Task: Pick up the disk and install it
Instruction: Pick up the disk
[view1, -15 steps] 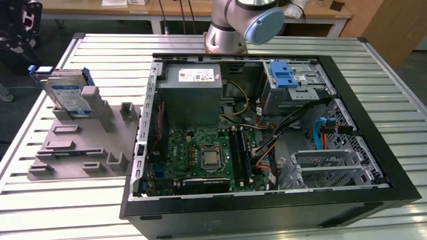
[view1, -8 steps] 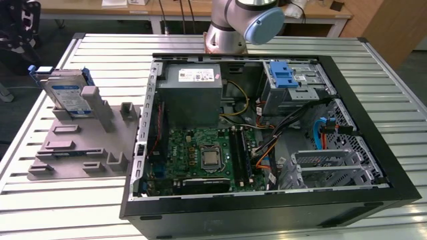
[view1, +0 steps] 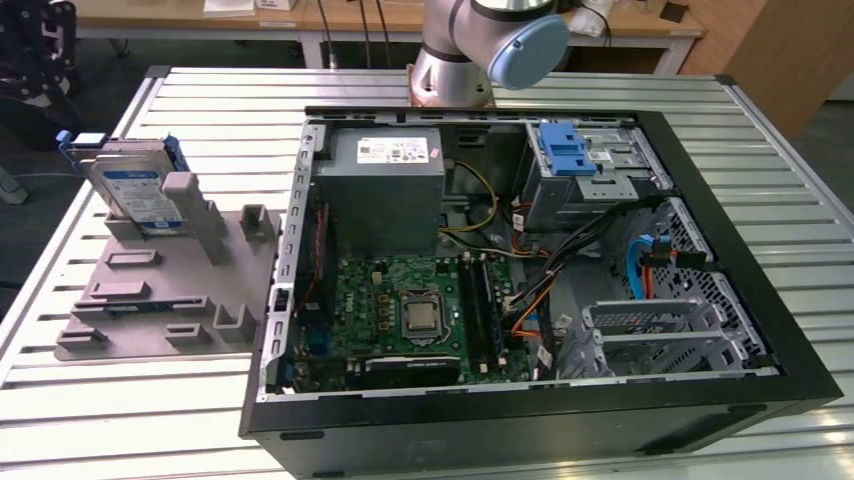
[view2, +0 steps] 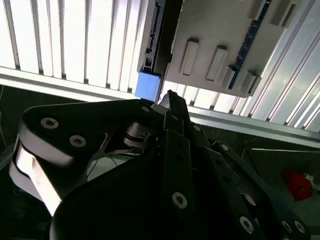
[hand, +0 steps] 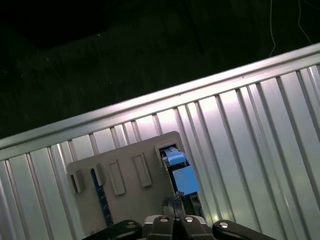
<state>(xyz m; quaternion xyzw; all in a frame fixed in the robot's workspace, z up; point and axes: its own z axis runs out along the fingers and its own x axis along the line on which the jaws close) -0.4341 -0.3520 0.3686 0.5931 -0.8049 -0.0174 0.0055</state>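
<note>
The disk (view1: 134, 190) stands on edge in a grey holder (view1: 147, 290) on the slatted table, at the exterior view's left, beside the open computer case (view1: 747, 390). It is silver-grey with a blue-and-white label and blue rails. My gripper (view1: 40, 60) hangs above and behind it, at the table's far left corner, apart from it. In the first wrist view the disk's blue end (hand: 179, 172) sits just beyond my gripper (hand: 175, 202), whose fingers are together with nothing between them. In the second wrist view the gripper (view2: 170, 97) points at the disk's blue tab (view2: 148, 85).
Inside the case are a grey power-supply box (view1: 387, 180), a silver cage with a blue latch (view1: 574, 150), the motherboard (view1: 400, 310) and loose cables (view1: 587, 250). The arm's base (view1: 461, 60) stands behind the case. The grey holder (hand: 125, 170) has several other slots.
</note>
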